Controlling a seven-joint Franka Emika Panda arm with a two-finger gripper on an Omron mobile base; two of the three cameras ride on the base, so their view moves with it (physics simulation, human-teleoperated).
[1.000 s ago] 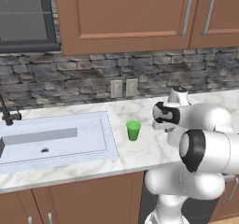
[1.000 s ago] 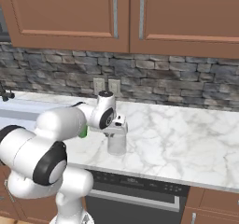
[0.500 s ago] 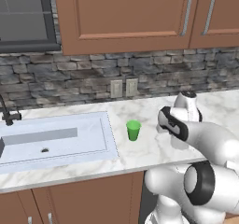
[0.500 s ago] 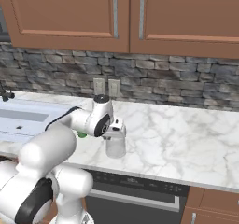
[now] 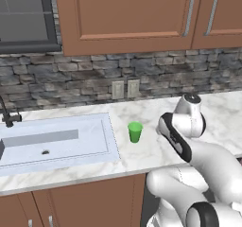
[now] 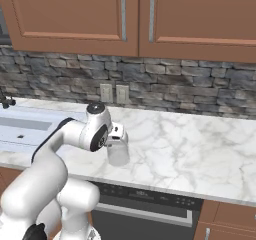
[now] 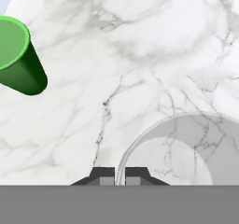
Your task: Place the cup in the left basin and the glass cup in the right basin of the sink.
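Observation:
The glass cup (image 6: 118,154), a pale translucent tumbler, is held just above the marble counter. My gripper (image 6: 116,138) comes down on it from above, shut on its near wall. In the hand view the gripper (image 7: 119,175) pinches the rim of the glass cup (image 7: 186,146) between both fingertips (image 7: 101,174). The green cup (image 5: 135,132) stands upright a short way left of my hand, between it and the sink (image 5: 109,129); the hand view has the cup (image 7: 18,59) at upper left. The right basin (image 5: 71,145) shows a dark drain hole. The left basin is out of view.
A thin dark tap (image 5: 5,113) stands at the sink's back left. A stone backsplash with two outlets (image 5: 125,89) and wooden cabinets (image 5: 127,18) rise behind the counter. Bare marble (image 6: 200,154) stretches to the right of the glass cup.
The fingers have closed the last bit onto the glass cup's wall. The arm's elbow has dropped lower. The glass cup has moved with the gripper; the green cup has not moved.

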